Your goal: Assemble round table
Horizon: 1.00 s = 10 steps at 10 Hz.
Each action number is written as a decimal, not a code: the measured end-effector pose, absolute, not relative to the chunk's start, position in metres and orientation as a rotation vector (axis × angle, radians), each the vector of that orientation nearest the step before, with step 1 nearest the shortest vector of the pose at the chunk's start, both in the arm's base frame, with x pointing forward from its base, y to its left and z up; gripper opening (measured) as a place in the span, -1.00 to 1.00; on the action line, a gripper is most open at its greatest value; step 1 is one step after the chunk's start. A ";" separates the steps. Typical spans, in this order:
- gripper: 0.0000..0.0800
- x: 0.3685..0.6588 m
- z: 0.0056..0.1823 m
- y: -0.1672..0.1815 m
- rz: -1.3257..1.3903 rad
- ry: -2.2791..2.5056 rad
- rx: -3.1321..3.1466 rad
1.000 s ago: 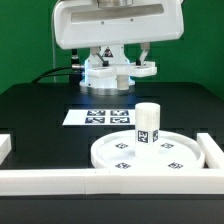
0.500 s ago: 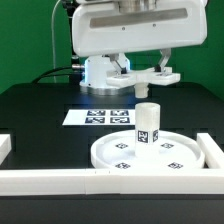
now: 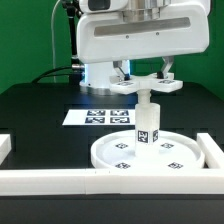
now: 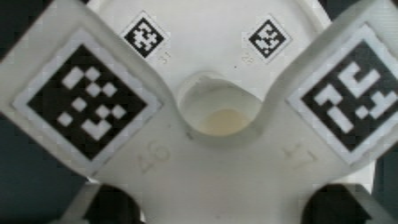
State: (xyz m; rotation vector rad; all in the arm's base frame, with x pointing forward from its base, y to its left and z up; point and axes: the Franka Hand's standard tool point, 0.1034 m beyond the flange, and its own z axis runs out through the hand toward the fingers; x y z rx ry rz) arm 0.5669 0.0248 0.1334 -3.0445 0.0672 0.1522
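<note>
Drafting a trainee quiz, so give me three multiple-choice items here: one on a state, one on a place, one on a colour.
1. The cross piece is: A held by the gripper above the post; B lying on the table; C seated in the disc.
2. The post stands: A on the table; B on the disc's centre; C on its side.
3. The table is: A white; B green; C black.
A, fingers flank it over the post; B, upright mid-disc; C, dark surface around white parts.
</note>
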 end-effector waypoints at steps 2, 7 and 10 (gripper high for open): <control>0.12 0.567 0.133 0.024 0.138 0.075 -3.047; 0.12 0.564 0.126 0.038 0.140 0.035 -3.050; 0.12 0.559 0.121 0.035 0.146 0.043 -3.051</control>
